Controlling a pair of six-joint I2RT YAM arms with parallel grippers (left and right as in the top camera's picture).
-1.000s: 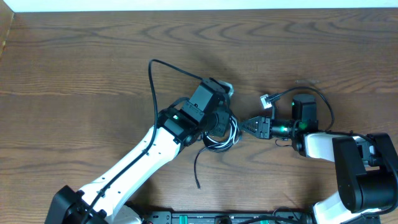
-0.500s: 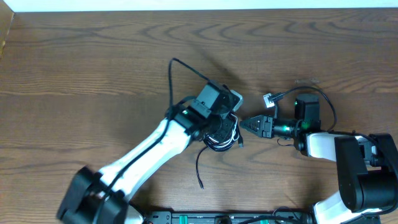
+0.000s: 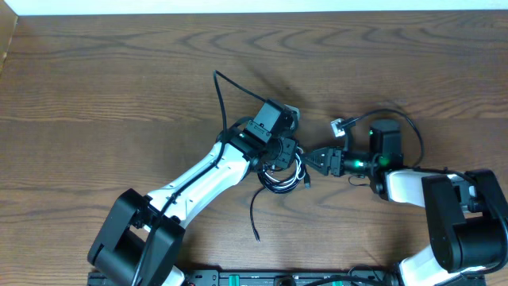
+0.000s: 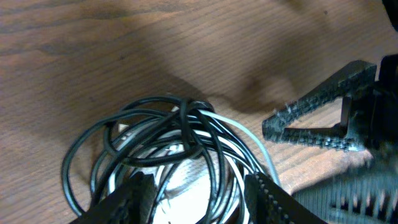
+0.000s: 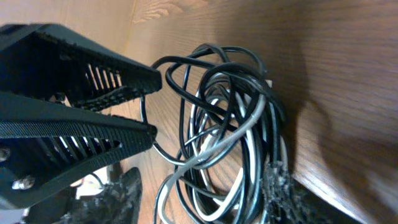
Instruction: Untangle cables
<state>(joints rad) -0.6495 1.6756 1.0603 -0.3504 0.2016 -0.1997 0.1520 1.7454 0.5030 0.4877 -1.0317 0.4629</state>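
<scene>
Wooden table (image 3: 95, 71); tangled black cable (image 4: 186, 121), white cable (image 5: 252, 118) on it.

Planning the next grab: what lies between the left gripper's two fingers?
The tangle: loops of the black cable crossing the white cable lie on the table between the left gripper's open fingers, seen in the left wrist view.

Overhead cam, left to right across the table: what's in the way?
Left arm's base → tangled cable bundle → right pincer → right arm's base.
</scene>
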